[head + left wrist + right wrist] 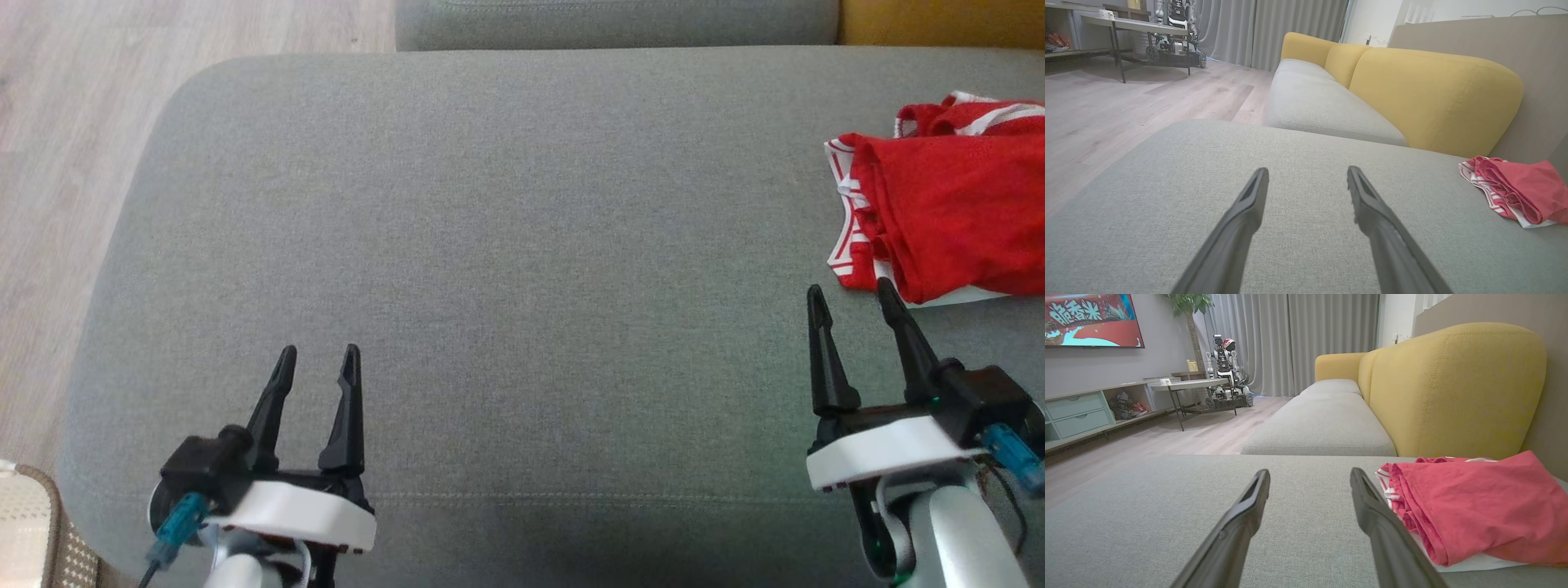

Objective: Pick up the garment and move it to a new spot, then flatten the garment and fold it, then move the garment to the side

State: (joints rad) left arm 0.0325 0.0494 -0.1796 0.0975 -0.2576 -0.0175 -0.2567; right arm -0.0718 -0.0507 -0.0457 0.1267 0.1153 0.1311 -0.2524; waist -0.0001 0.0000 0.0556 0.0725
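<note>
Surface: grey sofa cushion (pixel 490 229) in a living room.
Garment: red garment (pixel 955 220), folded, at the cushion's right edge; apparently set aside there.
Left gripper (pixel 319 349): spread, empty, well apart from it.
Right gripper (pixel 849 286): spread, empty, just beside its hem.

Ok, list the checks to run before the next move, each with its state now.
1. Left gripper open, nothing in it: ok.
2. Right gripper open, nothing in it: ok.
3. Garment folded: lies in layers, edges a bit rumpled: ok.
4. Garment at the right side of the cushion: ok.
5. Right gripper free of the garment: one finger lies right by its near edge, touching or not: cannot tell.
6. Whole garment in view: its right end is cut off by the picture edge in all three views: not ok.
</note>
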